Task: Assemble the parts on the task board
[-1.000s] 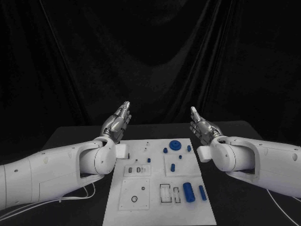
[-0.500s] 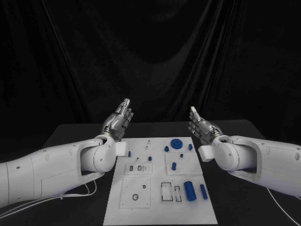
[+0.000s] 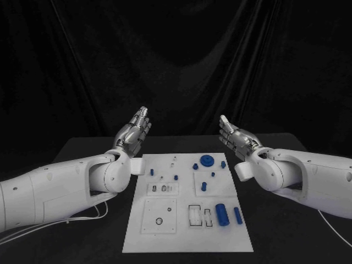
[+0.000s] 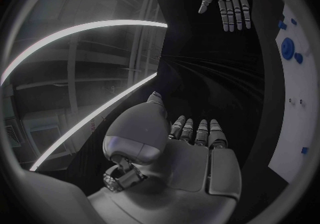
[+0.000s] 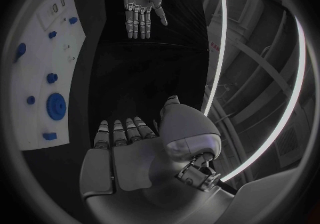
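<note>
we see the left hand [image 3: 135,129] at 10 o'clock and right hand [image 3: 233,137] at 2 o'clock, both released and raised, holding nothing. the task board [image 3: 184,220] sits at 6 o'clock between them, its blue parts [image 3: 221,213] untouched, so we judge assembly not yet begun.

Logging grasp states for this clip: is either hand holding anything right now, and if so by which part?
Nothing is held. The left hand and right hand are both raised above the far end of the task board, fingers extended and empty; the blue parts lie on the board.
</note>
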